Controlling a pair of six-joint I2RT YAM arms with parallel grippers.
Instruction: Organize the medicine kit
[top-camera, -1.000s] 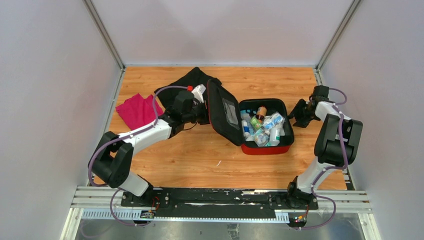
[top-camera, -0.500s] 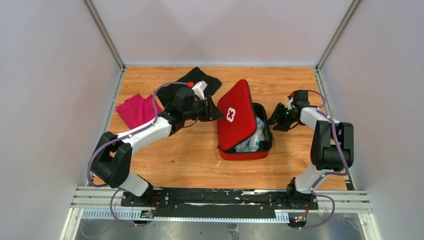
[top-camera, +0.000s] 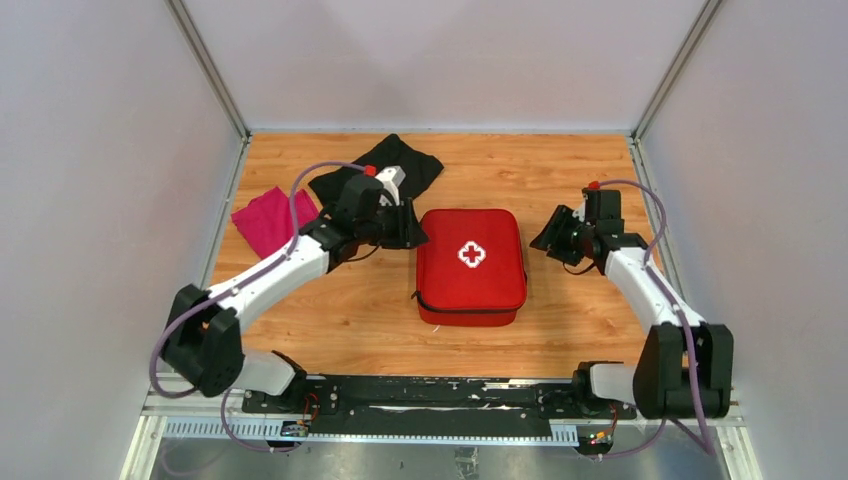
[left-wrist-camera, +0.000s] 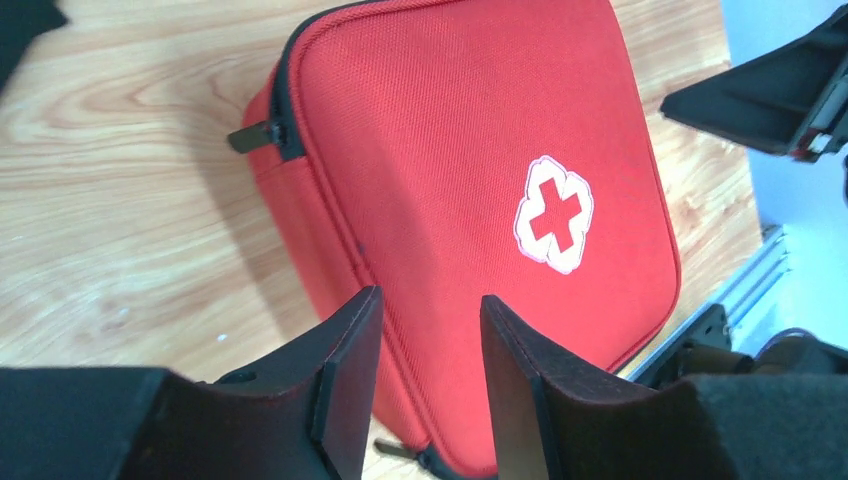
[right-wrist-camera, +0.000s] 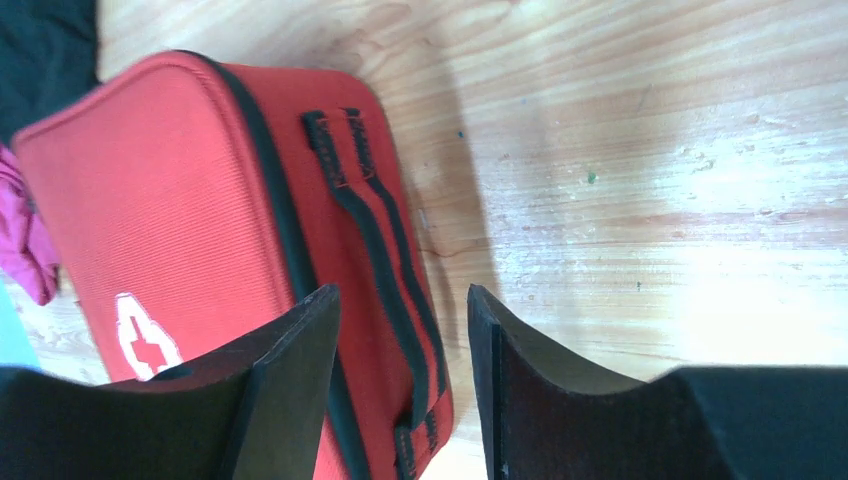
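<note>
While both pairs of jaws stand parted and empty, the rounded-square red fabric medicine kit (top-camera: 470, 285) lies closed and flat between them: just right of the left gripper (top-camera: 413, 232), left of the right gripper (top-camera: 547, 240).

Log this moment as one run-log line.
medicine kit: lid down, cross up, flat on table | left gripper: open, empty, at kit's left edge | right gripper: open, empty, off kit's right edge
</note>
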